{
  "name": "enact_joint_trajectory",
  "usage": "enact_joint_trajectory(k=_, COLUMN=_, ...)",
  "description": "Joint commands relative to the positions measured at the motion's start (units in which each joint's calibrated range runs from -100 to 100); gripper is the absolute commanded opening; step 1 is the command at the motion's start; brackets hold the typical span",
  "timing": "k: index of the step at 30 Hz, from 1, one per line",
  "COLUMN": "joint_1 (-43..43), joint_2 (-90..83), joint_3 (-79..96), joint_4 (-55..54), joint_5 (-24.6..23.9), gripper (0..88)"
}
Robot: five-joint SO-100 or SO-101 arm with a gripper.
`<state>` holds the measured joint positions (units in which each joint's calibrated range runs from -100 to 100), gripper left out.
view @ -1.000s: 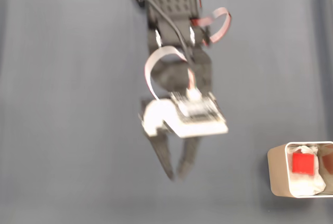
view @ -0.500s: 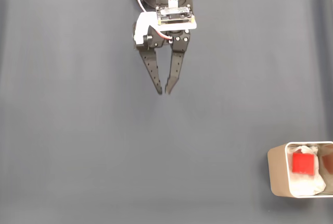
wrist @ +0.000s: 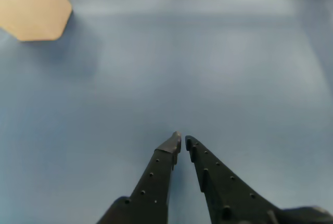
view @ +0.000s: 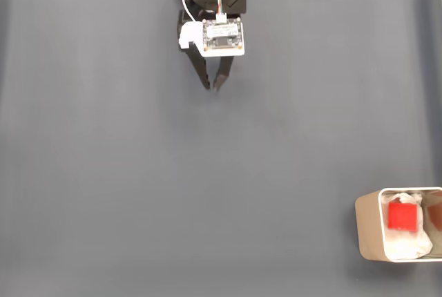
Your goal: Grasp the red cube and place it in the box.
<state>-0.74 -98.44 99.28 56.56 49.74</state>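
The red cube (view: pixel 402 216) is seen lying inside the box (view: pixel 368 226) at the fixed view's lower right, so placement looks done. The gripper (view: pixel 213 88), jaws nearly closed and empty, is parked far away over the table (view: pixel 103 173); no further move seems needed.

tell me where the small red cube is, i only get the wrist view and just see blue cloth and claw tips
Observer: The small red cube lies inside the beige rounded box, on crumpled white paper, at the fixed view's lower right.
Operator: is the claw near it
Observer: No, the claw sits at the top centre of the fixed view, far from the box.
Operator: anything else on the cloth
Observer: The grey cloth between claw and box is bare.
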Motion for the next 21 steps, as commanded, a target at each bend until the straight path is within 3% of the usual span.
enact_joint_trajectory(k=1, joint_1=0.1, joint_2=-1.56, joint_3=0.54, joint_4=10.24, joint_5=-0.44, gripper=0.0)
enact_joint_trajectory(k=8, joint_1=0.46, joint_2=-1.56, joint_3=0.54, joint_4=19.26, joint_5=0.0, gripper=0.0)
enact_joint_trajectory(k=21, joint_1=0.6, joint_2=-1.56, joint_3=0.54, joint_4=19.34, joint_5=-0.44, gripper=0.0)
